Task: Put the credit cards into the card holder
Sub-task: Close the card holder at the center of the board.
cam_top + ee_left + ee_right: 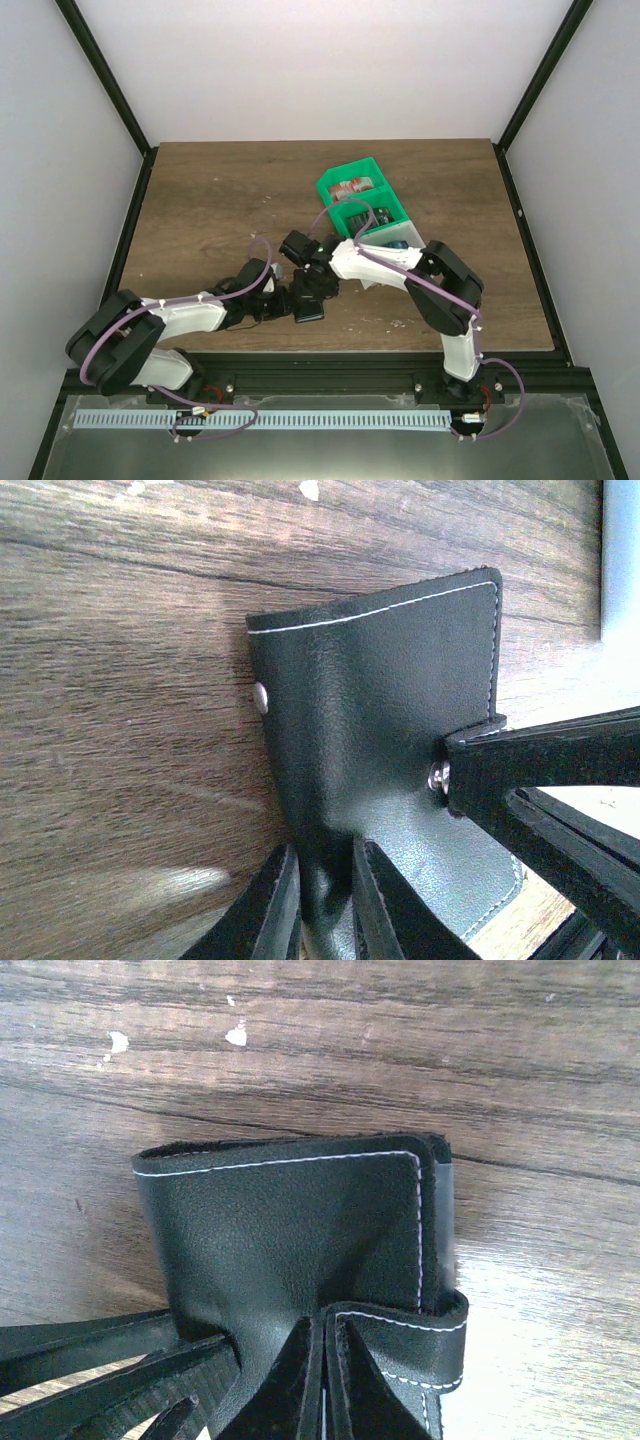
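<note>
We grip the card holder [380, 680] with both tools: the left gripper [325, 905] clamps one flap, the right gripper [325, 1380] clamps the strap side, low over the table [200, 200] near its front edge. No cards show inside, so all the loading remains

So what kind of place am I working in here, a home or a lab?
Most likely a lab test cell: a wood-grain tabletop boxed in by plain white walls and black frame posts, with two robot arms bolted to a dark rail at its near edge.
</note>
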Controlling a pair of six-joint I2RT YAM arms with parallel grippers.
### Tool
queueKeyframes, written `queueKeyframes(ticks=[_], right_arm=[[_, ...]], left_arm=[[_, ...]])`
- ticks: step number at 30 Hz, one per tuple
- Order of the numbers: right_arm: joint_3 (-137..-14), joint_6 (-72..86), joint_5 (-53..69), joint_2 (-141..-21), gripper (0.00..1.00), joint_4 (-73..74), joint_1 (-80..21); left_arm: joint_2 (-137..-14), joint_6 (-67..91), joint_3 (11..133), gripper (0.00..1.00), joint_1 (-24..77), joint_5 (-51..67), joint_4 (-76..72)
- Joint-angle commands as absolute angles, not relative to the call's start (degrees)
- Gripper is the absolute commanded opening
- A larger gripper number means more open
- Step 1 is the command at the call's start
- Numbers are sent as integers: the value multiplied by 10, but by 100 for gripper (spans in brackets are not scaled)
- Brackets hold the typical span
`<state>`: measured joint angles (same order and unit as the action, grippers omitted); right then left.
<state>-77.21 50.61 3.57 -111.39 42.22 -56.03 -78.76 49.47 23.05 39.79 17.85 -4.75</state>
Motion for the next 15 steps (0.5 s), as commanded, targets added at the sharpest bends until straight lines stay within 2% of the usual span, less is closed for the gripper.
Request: queueKeyframes(ticks=[1,15], right_arm=[[-734,510,69,-1225,0,366,-589],[-740,510,62,-1248,2,349,-589]], left_arm=[[-802,492,224,18,400,170,-43],[-796,492,220,18,400,167,-43]])
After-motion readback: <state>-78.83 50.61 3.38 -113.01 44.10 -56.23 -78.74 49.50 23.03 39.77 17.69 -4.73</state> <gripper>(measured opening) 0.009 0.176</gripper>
